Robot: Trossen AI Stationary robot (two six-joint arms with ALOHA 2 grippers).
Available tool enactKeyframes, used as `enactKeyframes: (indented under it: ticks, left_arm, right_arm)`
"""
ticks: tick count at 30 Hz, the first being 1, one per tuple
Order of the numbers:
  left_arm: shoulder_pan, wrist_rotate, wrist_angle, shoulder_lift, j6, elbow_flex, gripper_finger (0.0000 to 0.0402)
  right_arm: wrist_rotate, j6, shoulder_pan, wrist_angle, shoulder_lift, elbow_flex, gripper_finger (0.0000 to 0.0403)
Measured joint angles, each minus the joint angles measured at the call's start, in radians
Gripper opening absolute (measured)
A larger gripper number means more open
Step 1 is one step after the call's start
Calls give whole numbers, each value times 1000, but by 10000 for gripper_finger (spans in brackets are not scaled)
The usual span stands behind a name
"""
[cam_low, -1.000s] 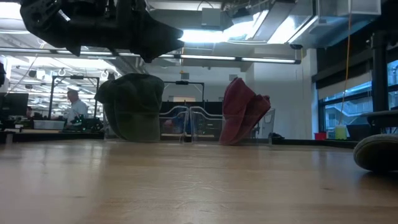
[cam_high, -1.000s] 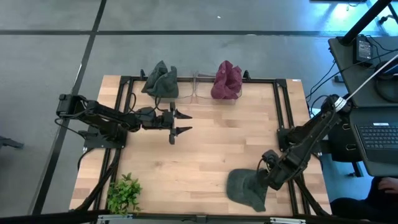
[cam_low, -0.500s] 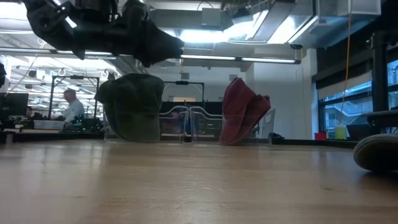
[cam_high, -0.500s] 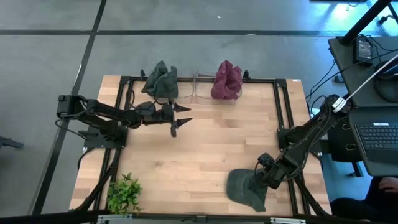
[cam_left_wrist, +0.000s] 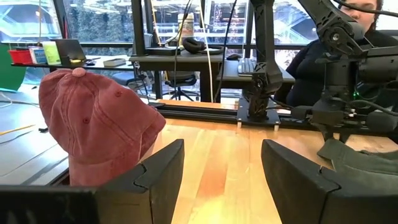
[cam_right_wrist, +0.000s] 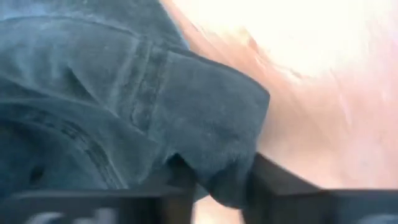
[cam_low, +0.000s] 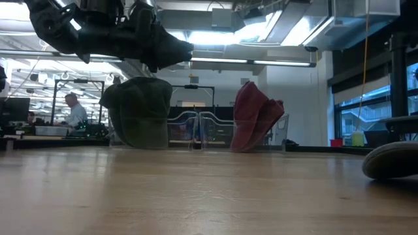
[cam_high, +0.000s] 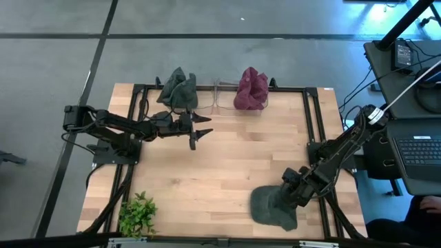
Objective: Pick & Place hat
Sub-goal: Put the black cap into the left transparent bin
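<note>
Near the front right corner of the table (cam_high: 227, 165), the right gripper (cam_high: 288, 195) pinches the fabric of the dark green hat (cam_high: 270, 208) lying there, while the left gripper (cam_high: 198, 129) hovers with fingers apart near the back edge.

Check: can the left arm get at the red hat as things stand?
Probably yes. The left gripper hangs open above bare table, and the red hat on the rear rack lies just beyond it, nothing between.
</note>
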Motion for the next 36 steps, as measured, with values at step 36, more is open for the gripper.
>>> enactKeyframes:
  ticks: [36]
  left_arm:
    - [-32, -68, 10, 0, -338, 0, 210]
  right_arm:
    - [621, -2200, -569, 158, 150, 478, 5]
